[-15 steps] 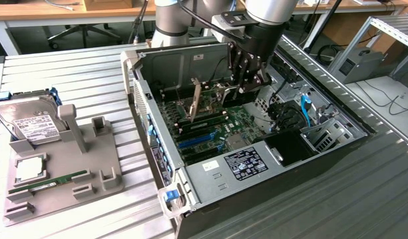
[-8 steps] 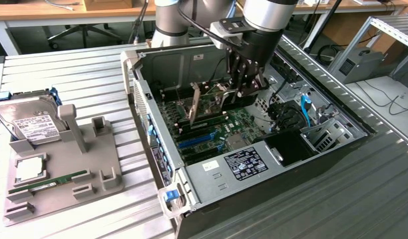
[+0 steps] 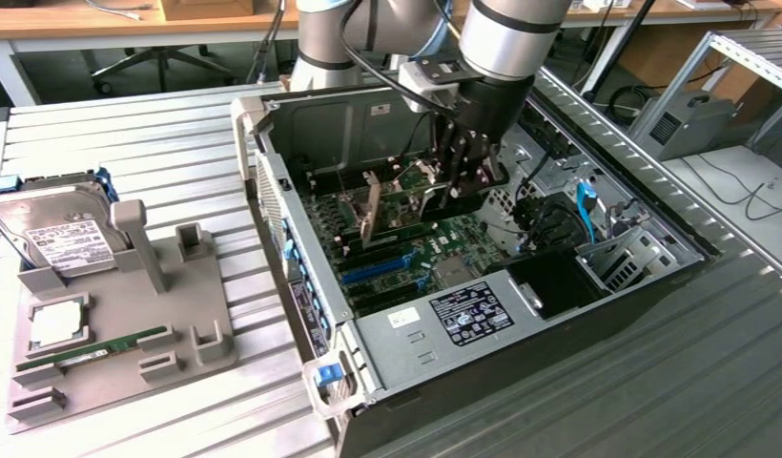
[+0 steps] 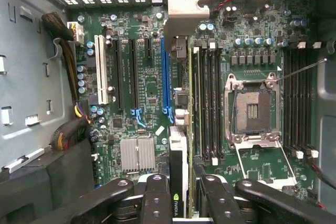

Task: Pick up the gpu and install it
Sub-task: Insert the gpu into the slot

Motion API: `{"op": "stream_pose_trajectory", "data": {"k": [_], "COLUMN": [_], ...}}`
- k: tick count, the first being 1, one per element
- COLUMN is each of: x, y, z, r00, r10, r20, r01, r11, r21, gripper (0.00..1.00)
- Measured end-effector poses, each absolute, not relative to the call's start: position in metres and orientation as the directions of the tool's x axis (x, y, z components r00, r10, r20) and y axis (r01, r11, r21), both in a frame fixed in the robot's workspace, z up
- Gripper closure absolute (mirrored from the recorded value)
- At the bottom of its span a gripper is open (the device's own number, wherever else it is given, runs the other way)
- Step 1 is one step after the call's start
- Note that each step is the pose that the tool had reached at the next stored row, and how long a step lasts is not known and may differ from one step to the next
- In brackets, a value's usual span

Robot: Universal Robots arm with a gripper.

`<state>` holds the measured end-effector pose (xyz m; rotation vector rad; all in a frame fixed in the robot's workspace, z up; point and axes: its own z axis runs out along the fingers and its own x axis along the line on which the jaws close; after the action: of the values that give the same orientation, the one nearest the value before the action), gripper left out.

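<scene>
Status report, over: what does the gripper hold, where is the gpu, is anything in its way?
Gripper shut on gpu. It stands on edge inside computer case, over motherboard, near blue slot. No cable across that slot.

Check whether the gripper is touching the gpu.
Touching. The wrist view shows the gpu edge-on, clamped between the fingers of the gripper, above the motherboard.

green motherboard (image 4: 151, 90), blue slot (image 4: 165, 72), black gpu (image 4: 177, 202), grey tray (image 3: 174, 307)
</scene>
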<state>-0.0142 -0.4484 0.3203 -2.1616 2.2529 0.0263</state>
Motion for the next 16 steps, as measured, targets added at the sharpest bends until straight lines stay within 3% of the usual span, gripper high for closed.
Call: {"op": "stream_pose_trajectory", "data": {"k": [16], "x": [-0.043], "y": [-0.451], "z": [0.317], "r00": [-0.041], "r10": [-0.999], "r20": [-0.026], "r01": [-0.999], "r11": [0.041], "r21": [-0.006], "gripper": [0.73]}}
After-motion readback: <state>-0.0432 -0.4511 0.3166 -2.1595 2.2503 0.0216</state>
